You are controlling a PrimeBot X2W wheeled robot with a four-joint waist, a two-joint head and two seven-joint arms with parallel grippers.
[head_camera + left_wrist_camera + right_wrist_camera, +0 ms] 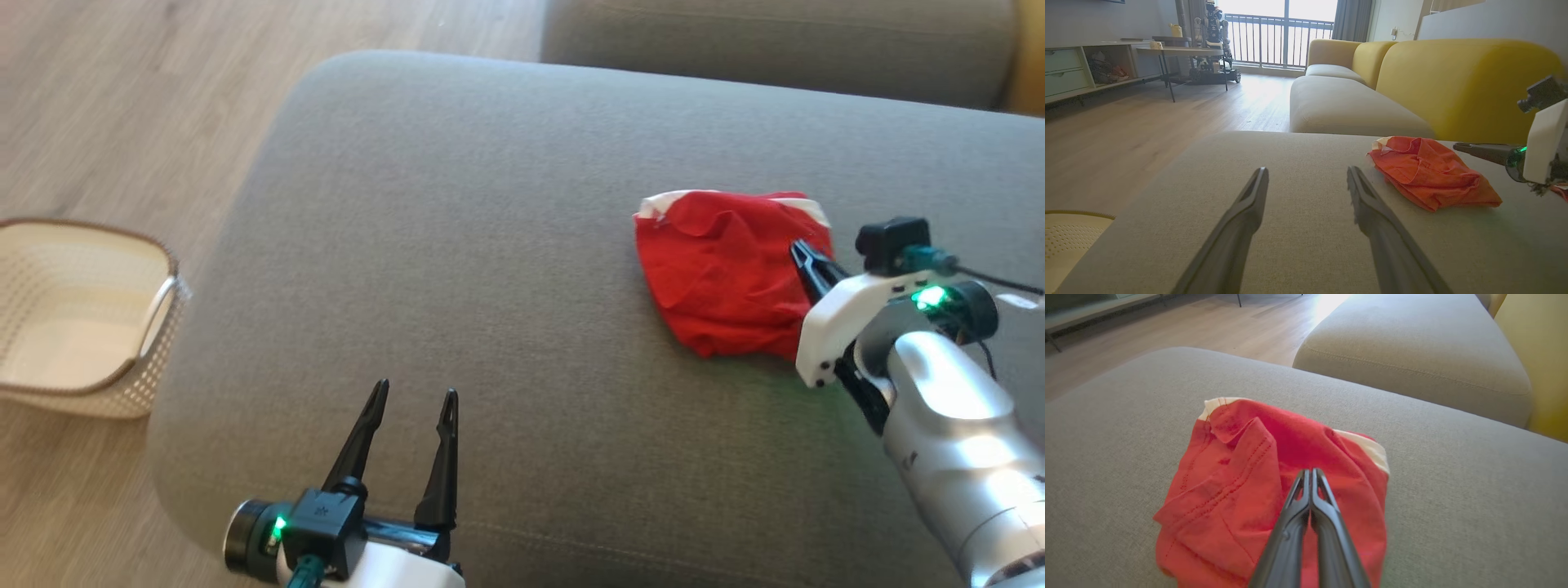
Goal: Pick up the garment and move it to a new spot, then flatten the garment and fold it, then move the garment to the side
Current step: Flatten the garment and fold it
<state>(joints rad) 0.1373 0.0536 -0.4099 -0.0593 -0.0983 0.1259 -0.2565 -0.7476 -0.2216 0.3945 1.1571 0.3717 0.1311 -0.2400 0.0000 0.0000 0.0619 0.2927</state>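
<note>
A rumpled red garment (722, 278) lies on the woven grey cushion (457, 245), the right gripper (795, 247) pinched shut above it and the left gripper (416, 390) splayed open.

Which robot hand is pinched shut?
The right hand: its two dark fingers are pressed together over the crumpled red garment with white trim. The left hand has its fingers spread apart above the grey fabric sofa cushion.

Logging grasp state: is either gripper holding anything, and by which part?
Nothing held: left gripper open over the sofa cushion; right gripper shut above the red garment, no cloth pinched.
</note>
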